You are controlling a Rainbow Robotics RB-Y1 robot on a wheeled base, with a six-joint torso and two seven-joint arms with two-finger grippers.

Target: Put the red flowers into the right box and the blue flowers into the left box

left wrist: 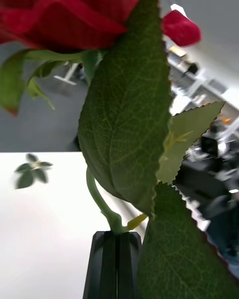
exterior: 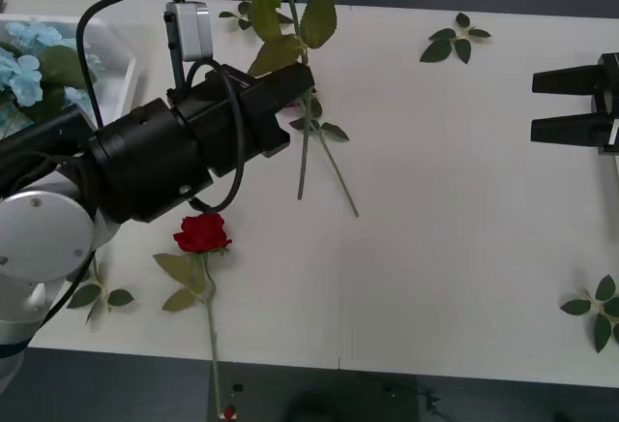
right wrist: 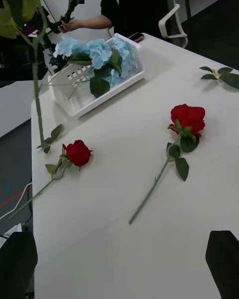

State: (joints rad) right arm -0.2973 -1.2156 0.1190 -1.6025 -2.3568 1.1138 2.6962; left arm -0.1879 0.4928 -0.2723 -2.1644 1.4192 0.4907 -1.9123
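Near the front edge of the worktop (exterior: 435, 286) lies one red rose (exterior: 202, 233), with broad bare surface to its right. The left claw (exterior: 295, 88) pinches a second rose's stem (left wrist: 99, 199), lifted; another stem lies beneath. The right claw (exterior: 542, 105) hangs spread at the right edge. Farthest left, the left box (exterior: 121, 69) holds blue flowers (exterior: 24, 64).

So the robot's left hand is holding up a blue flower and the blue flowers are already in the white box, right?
Not quite. The left gripper is shut on a red rose, not a blue flower; the left wrist view shows its fingers clamped on the green stem under the red bloom. The rest is right: the blue flowers do lie in the white box.
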